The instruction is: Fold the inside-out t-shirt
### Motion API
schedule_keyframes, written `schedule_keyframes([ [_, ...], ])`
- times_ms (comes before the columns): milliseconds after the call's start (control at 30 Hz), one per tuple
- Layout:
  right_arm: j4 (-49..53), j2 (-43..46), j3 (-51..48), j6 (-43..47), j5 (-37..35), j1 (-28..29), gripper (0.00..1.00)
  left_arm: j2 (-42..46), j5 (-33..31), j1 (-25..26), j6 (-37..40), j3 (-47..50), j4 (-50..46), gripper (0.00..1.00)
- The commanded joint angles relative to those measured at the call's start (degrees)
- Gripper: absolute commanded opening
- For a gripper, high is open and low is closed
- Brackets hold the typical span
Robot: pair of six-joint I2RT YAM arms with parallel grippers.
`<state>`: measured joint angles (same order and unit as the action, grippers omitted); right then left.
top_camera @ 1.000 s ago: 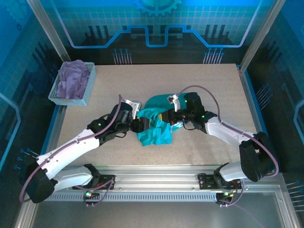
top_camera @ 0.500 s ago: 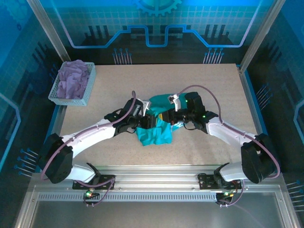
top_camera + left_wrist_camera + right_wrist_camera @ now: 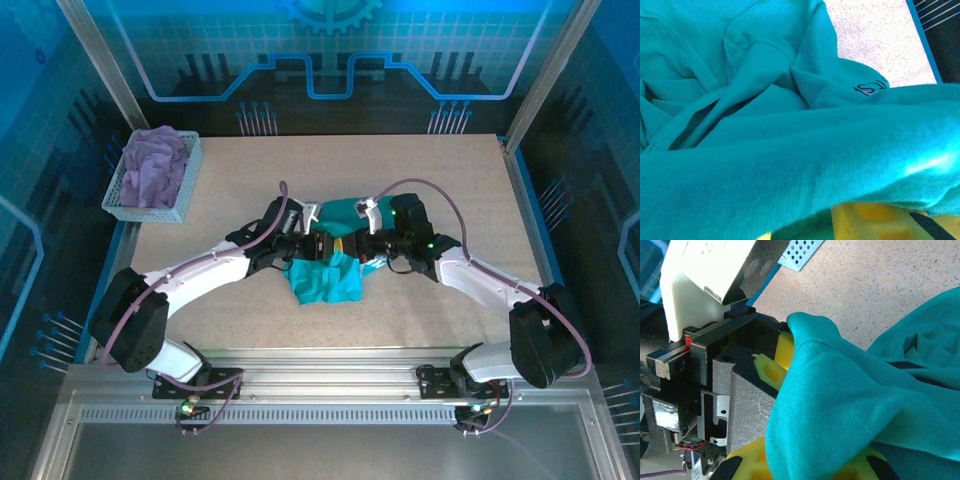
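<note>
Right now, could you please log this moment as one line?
teal t-shirt: crumpled, not yet folded | right gripper: shut on it | left gripper: touching it, grip unclear

One t-shirt (image 3: pixel 325 282) right of the basket (image 3: pixel 146 214) (one basket); one purple cloth (image 3: pixel 155 165) inside it; two arms: left arm (image 3: pixel 200 282), right arm (image 3: pixel 482 282).

Cool blue light is glowing off the blue patterned back panel (image 3: pixel 450 50) in the overhead view. The speckled beige table (image 3: pixel 440 180) is sitting evenly lit there, and only soft, short shadows are lying on it. In the left wrist view the teal soft cloth t-shirt (image 3: pixel 765 165) is blurring up close, with a bright sheen glaring on its right fold. In the right wrist view a white glossy plastic block (image 3: pixel 705 275) is blowing out to glare.
</note>
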<state>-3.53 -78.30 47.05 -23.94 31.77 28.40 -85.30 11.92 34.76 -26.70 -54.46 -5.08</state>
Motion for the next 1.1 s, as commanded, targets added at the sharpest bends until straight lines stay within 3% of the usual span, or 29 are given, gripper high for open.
schedule_keyframes([
  [0,-0.2,1.2,0.1,1.3,0.2,-0.6,0.00,-1.1,3.0,-0.2,-0.6,-2.4,2.8,0.35],
  [100,-0.2,1.3,0.0,1.3,0.2,-0.7,0.00,-1.7,3.5,-0.2,-0.8,-3.0,3.4,0.32],
  [267,1.5,2.1,0.0,2.6,-1.1,-0.7,0.00,-2.2,4.6,-0.6,-1.1,-3.8,3.8,0.02],
  [300,2.5,2.5,0.0,3.3,-2.1,-0.8,0.00,-1.7,5.4,-0.8,-1.1,-3.7,3.8,0.00],
  [567,12.7,7.8,2.5,11.9,-16.9,-0.6,0.00,8.0,18.6,-5.0,-0.7,2.5,3.6,0.00],
  [800,15.3,7.4,5.7,16.1,-21.3,1.3,0.00,15.9,27.5,-7.8,-1.4,4.9,1.4,0.00],
  [967,17.7,3.8,9.8,14.9,-24.4,3.7,0.01,17.1,34.4,-8.0,-6.6,6.3,8.1,0.00],
  [1067,23.1,0.2,13.8,14.8,-27.9,5.3,0.10,16.7,35.4,-8.9,-10.9,7.3,13.3,0.00],
])
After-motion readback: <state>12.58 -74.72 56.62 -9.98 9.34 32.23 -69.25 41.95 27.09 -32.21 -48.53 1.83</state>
